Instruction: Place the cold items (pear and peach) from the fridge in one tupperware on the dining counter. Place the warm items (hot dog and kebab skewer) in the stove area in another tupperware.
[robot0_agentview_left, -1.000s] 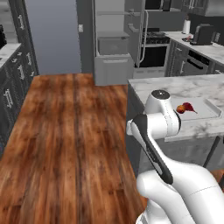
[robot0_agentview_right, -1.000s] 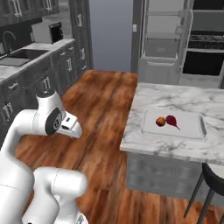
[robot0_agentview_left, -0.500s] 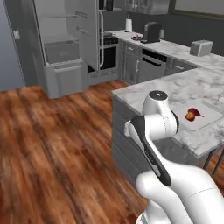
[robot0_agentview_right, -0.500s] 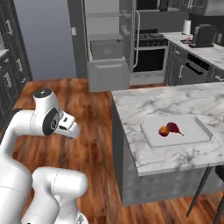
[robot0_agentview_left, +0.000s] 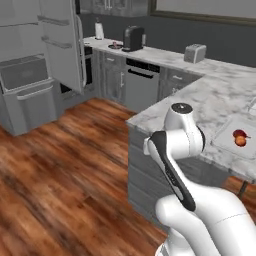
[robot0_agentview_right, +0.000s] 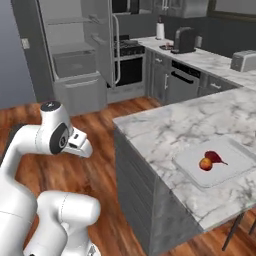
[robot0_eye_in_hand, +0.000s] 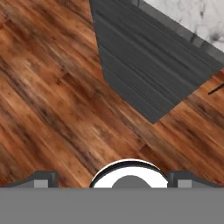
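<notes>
A shallow pale tupperware lies on the marble dining counter. In it are an orange peach and a dark red pear, touching each other. The left base view shows the same tupperware with the peach and pear at the far right. My arm is folded close to the base, and the gripper points down at the wood floor beside the counter's dark side panel. Its fingertips stand wide apart, open and empty. I cannot make out the hot dog or the kebab skewer.
The fridge stands open at the back left, with the stove beside it. The back counter carries a coffee machine, a toaster and a paper towel roll. A stool leg shows by the counter's near corner.
The whole picture has swung: the base has turned and moved, so the counter is now nearer, with the back counter in sight. The fruit stays in the tupperware. The gripper stays open.
</notes>
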